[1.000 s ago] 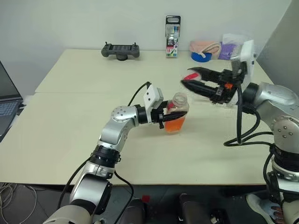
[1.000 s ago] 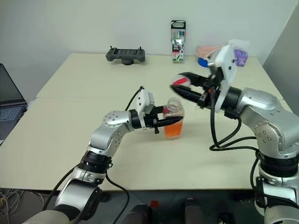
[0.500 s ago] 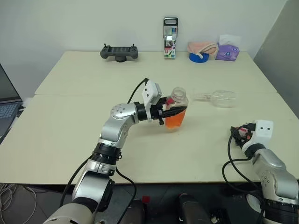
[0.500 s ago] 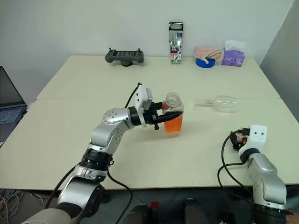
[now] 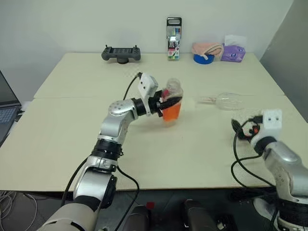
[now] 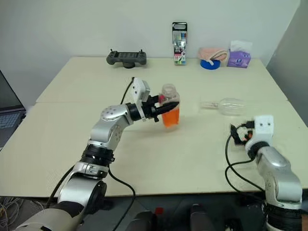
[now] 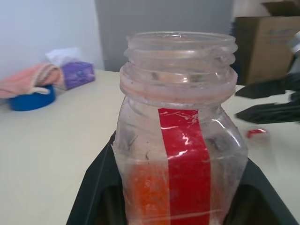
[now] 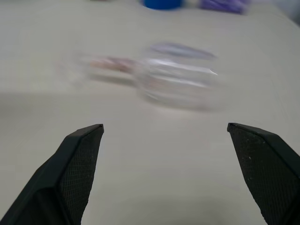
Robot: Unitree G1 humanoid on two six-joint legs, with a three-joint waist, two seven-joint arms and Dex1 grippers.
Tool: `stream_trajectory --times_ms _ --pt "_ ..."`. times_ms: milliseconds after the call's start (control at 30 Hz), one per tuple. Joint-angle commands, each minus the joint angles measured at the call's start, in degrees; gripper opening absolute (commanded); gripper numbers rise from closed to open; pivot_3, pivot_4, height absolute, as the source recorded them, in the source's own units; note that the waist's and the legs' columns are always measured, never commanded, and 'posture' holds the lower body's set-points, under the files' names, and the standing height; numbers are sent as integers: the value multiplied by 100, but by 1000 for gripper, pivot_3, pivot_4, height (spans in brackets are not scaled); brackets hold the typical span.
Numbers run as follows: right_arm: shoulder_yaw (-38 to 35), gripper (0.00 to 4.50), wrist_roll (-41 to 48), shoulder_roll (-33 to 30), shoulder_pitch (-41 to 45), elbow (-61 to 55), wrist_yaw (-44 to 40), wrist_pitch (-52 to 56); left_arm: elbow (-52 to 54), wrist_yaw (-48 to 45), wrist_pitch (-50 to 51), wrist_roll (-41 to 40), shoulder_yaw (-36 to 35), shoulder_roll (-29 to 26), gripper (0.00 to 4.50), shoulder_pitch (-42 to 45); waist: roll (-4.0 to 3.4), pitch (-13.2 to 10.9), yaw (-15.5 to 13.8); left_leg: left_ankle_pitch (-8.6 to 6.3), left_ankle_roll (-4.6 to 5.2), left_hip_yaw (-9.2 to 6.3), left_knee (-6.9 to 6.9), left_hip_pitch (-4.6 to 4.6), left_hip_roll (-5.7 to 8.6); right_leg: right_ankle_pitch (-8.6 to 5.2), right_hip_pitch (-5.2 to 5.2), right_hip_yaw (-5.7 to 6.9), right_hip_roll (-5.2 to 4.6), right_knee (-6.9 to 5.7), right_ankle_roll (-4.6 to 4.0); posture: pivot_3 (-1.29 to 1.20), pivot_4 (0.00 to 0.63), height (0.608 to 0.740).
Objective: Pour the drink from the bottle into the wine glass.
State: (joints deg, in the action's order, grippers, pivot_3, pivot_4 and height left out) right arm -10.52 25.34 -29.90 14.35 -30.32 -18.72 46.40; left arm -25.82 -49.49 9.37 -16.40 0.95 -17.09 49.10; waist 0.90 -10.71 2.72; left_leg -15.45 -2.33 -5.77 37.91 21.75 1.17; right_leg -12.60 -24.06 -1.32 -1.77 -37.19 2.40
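Step in hand, as judged: the wine glass must be stood up before any pouring; the bottle should be kept level meanwhile, since its mouth is uncapped.

- Table (image 5: 72,144): broad, flat, matte cream top, two slabs meeting at a seam.
- Left gripper (image 5: 166,103): black fingers clamped tight on the bottle's sides, carrying it clear of the table near the centre.
- Right gripper (image 8: 166,164): textured black fingers spread wide, empty, aimed at the fallen glass.
- Wine glass (image 5: 226,100): clear, thin-walled, rounded bowl, slender stem; lying on its side between the two arms. Likely to roll; grasp the bowl gently.
- Bottle (image 7: 180,136): clear scuffed plastic, squarish, threaded neck, red strip.
- Drink (image 5: 171,111): translucent orange-red, filling the lower half.
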Motion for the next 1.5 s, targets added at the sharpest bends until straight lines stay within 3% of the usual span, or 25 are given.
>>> stream_trajectory --times_ms 33,133,233,367,500,767,1033,1367,1500 --pt "1096 4500 781 -316 401 -910 -1122 434 -242 640 -283 197 -500 -415 1679 294 1 0 14 0 0 -16 0 2 -6 0 1 13 8 5 0 0 150 740" --pt "1841 4500 746 -15 1006 -773 -1208 433 -630 1320 -366 377 -804 -732 1679 390 2 -1 1 0 0 -39 -2 8 -15 0 1 39 14 4 0 0 150 740" --pt "2402 4500 162 981 1814 31 -635 -38 -1052 1955 -483 338 -1312 -1060 1679 312 7 -4 36 0 -1 -34 4 12 -13 1 -4 32 11 0 -2 0 150 740" --pt "2509 4500 -404 1623 2312 696 -196 -361 -1432 2123 -716 257 -1567 -1148 1679 199 15 1 -71 4 -9 -44 2 15 -11 21 -9 41 7 -1 -35 0 150 740" --pt "2454 4500 -595 1794 2375 880 -129 -496 -1878 2233 -863 224 -1742 -1083 1678 249 17 2 -209 10 -24 -50 2 36 20 24 -13 51 -31 10 -35 0 150 740" --pt "2464 4500 -710 1687 2140 732 -254 -412 -2435 2091 -1285 343 -1662 -987 1678 179 17 2 -201 8 -25 -42 1 37 24 31 -14 47 -35 14 -21 0 150 740" --pt "2317 4500 -749 1596 2052 724 -271 -379 -2531 2210 -1492 475 -1586 -958 4327 -34 17 2 -89 9 -24 -40 4 24 20 31 -10 43 -30 0 -22 0 150 740" --pt "2128 4500 -803 1523 2036 838 -287 -441 -1756 2327 -1145 409 -1573 -960 4417 -704 17 2 -87 9 -24 -42 2 21 17 32 -10 43 -29 -5 -22 0 150 740" --pt "1470 4500 -735 1707 1974 998 170 -330 -1119 2396 -872 326 -1614 -948 4417 -1110 17 2 -89 9 -24 -40 2 21 18 32 -10 39 -30 -4 -22 0 150 740"
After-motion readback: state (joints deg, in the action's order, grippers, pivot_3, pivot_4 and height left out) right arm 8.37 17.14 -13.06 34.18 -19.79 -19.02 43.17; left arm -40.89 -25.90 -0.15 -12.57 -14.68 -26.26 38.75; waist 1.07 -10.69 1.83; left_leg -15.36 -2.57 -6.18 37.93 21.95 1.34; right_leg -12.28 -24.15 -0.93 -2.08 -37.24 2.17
